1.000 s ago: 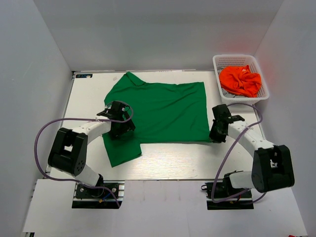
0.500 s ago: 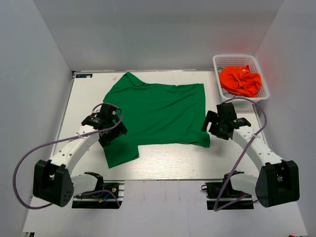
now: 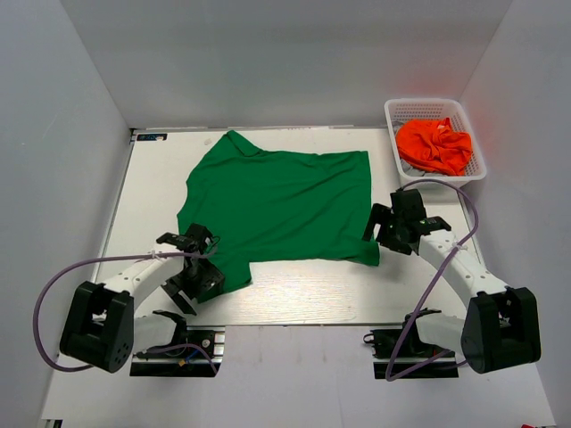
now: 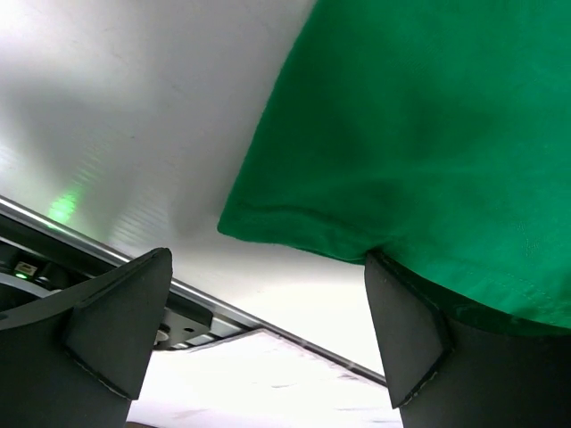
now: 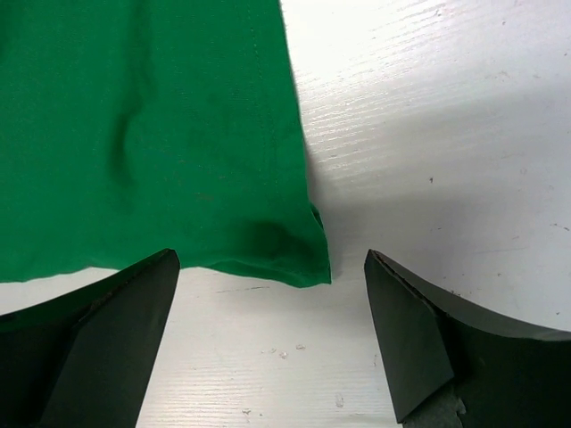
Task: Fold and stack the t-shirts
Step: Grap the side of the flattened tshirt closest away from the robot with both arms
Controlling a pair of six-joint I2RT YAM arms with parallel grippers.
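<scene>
Two arms sit bolted at the near edge of a white wood-grain desk (image 3: 303,294), which is boxed in by pale grey walls (image 3: 268,53). The left claw (image 3: 193,276) gapes wide with nothing in it, at the near sleeve hem of the green t-shirt (image 3: 285,201). Whether one finger touches the cloth is hard to tell. The right claw (image 3: 385,234) is likewise spread wide and empty, over the shirt's near right hem corner. The green t-shirt lies spread flat mid-desk. At the far right corner, one white lattice basket (image 3: 428,107) holds the crumpled orange t-shirt (image 3: 434,145). That makes two shirts, some grey cloth under the orange one, and one basket.
</scene>
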